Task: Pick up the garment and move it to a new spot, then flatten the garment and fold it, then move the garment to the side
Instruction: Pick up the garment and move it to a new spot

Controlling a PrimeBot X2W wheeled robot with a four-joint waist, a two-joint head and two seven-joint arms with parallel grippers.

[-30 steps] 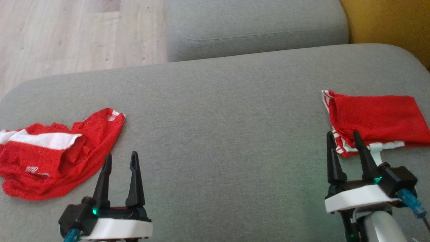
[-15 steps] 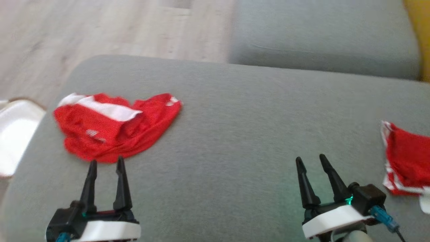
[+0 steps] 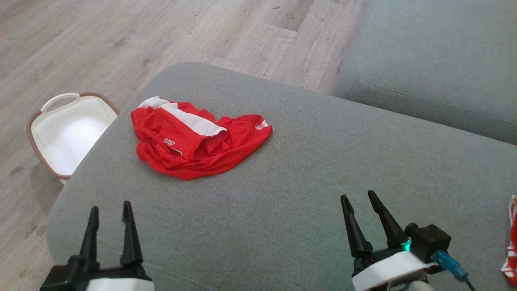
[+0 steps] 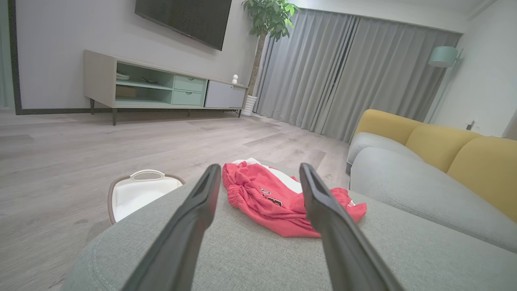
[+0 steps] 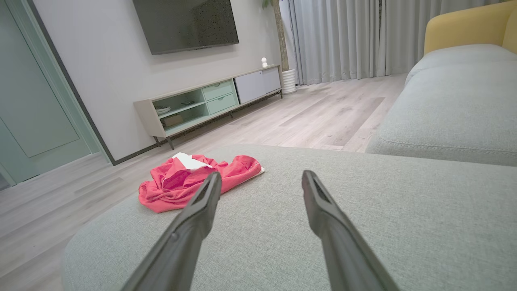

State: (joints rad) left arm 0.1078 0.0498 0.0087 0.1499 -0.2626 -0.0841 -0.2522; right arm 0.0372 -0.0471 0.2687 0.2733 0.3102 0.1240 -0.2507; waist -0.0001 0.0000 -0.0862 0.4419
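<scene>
Turning left, the camera now centres the crumpled red garment (image 3: 194, 141) on the sofa seat (image 3: 323, 161); left hand (image 3: 110, 205) and right hand (image 3: 357, 195) gape wide, empty; pickup likely next.

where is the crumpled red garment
In the head view the crumpled red garment lies on the grey cushion near its left end, close to the white basket on the floor.

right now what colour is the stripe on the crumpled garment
White, across the crumpled red fabric garment; the head view shows it best.
</scene>
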